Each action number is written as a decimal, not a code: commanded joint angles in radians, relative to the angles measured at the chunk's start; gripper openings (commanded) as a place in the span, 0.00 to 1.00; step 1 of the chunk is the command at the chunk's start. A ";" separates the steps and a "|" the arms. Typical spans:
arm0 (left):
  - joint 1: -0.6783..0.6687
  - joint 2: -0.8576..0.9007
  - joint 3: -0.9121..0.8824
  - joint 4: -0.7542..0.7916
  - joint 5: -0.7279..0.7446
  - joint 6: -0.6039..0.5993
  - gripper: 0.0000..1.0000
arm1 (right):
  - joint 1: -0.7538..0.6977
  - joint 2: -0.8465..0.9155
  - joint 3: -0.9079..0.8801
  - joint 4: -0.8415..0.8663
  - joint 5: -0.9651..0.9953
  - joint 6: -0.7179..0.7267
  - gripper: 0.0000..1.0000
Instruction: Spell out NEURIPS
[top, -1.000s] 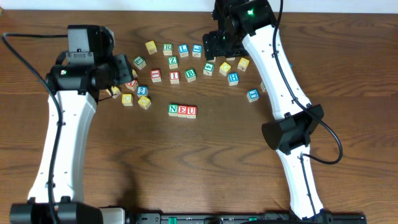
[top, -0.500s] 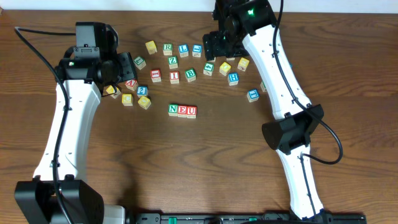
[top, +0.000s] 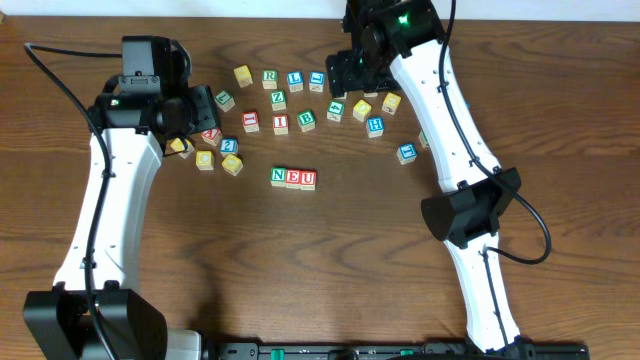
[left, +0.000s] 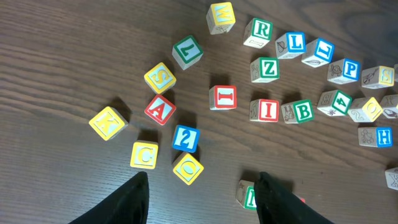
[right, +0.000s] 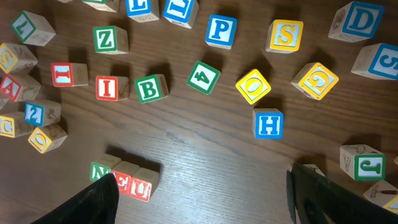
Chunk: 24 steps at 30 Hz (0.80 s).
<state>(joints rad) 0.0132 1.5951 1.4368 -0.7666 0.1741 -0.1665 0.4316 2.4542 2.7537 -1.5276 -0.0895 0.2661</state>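
Observation:
Three cubes reading N (top: 279, 177), E (top: 293, 178) and U (top: 308, 179) stand in a row mid-table. The right wrist view shows them too, as N (right: 99, 171) and U (right: 142, 186). The green R (left: 260, 31), red I (left: 267, 110) and blue P (right: 221, 30) lie loose in the far scatter, as does a yellow S (right: 285, 34). My left gripper (left: 202, 200) hovers open over the left cluster with nothing in it, and its right finger hides part of the N (left: 249, 196). Over the right cluster my right gripper (right: 205, 199) is wide open and empty.
Other letter cubes are scattered along the far side: Z (left: 268, 68), B (right: 149, 88), H (right: 268, 123), A (left: 159, 109), K (left: 107, 122) and more. In the overhead view, the right arm (top: 450, 130) crosses the table's right half.
The left arm came down a little over its cluster, then held still. The right arm and the cubes have not moved.

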 joint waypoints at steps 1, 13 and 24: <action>0.002 0.004 0.018 -0.010 -0.010 0.017 0.54 | 0.001 -0.008 0.012 -0.002 0.012 -0.013 0.83; -0.031 0.004 0.143 -0.066 -0.084 0.016 0.54 | -0.005 -0.008 0.012 0.009 0.012 -0.013 0.84; -0.134 0.027 0.211 -0.075 -0.164 0.005 0.58 | -0.050 -0.008 0.012 0.006 0.012 -0.009 0.86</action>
<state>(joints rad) -0.1085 1.5993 1.6009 -0.8337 0.0490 -0.1596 0.4046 2.4542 2.7537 -1.5211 -0.0895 0.2661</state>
